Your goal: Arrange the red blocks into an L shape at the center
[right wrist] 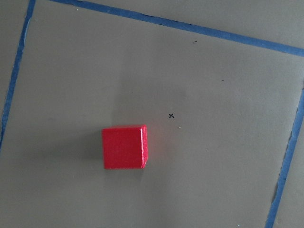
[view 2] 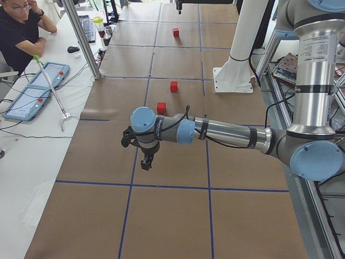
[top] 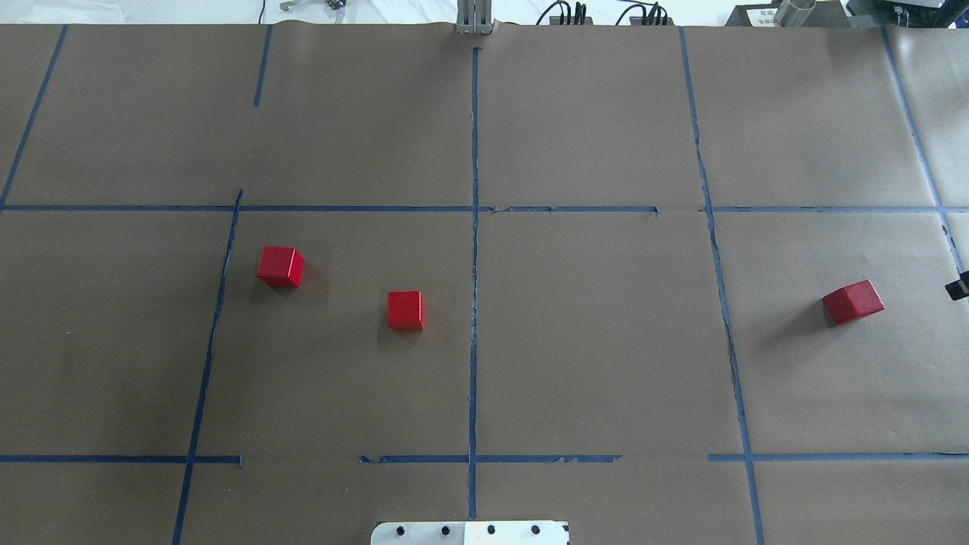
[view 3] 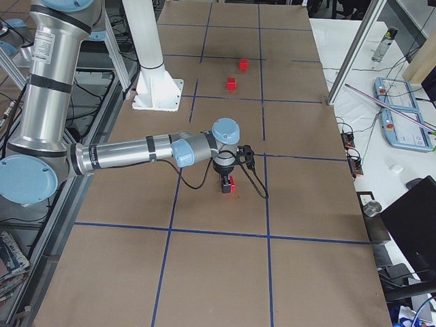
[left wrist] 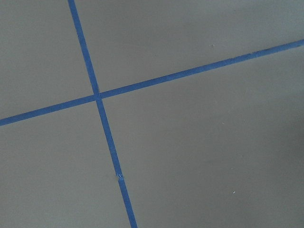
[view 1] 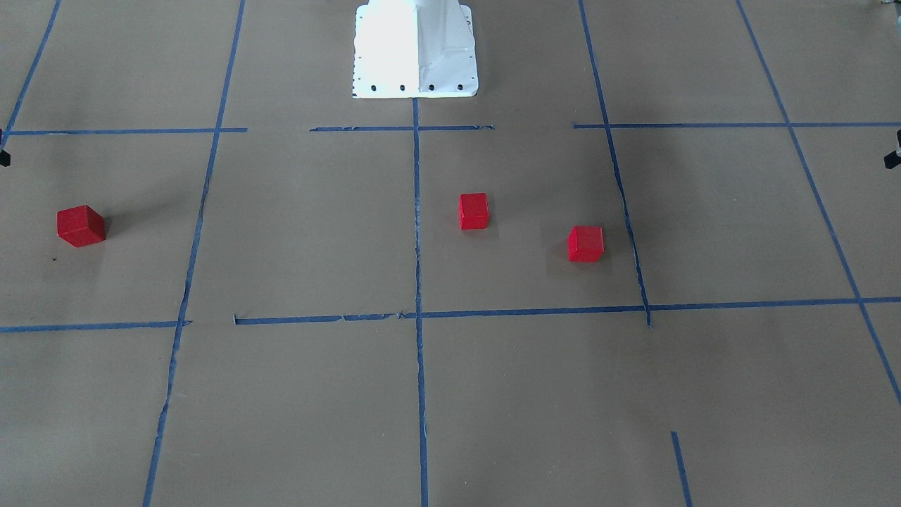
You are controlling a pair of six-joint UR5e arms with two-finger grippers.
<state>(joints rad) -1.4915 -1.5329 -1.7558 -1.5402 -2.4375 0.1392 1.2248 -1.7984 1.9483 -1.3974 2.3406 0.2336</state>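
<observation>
Near-centre block [top: 406,310]: just left of the centre tape line [top: 474,303], not touching it.
Second block [top: 280,266]: same cell, near its left edge, apart from the first.
Third block [top: 853,301]: far right cell, bare paper [top: 606,341] all round.
Right gripper [view 3: 225,179]: hangs close by third block; spread or pressed together, cannot tell.
Left gripper [view 2: 147,162]: above a tape crossing [left wrist: 97,97]; cannot tell either.

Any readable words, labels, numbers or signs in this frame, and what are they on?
"x": small pen mark on the table paper, beside a red block.
The other red blocks: no lettering.
Magazines beside the robot and the operator's control panels: print too small to read.
</observation>
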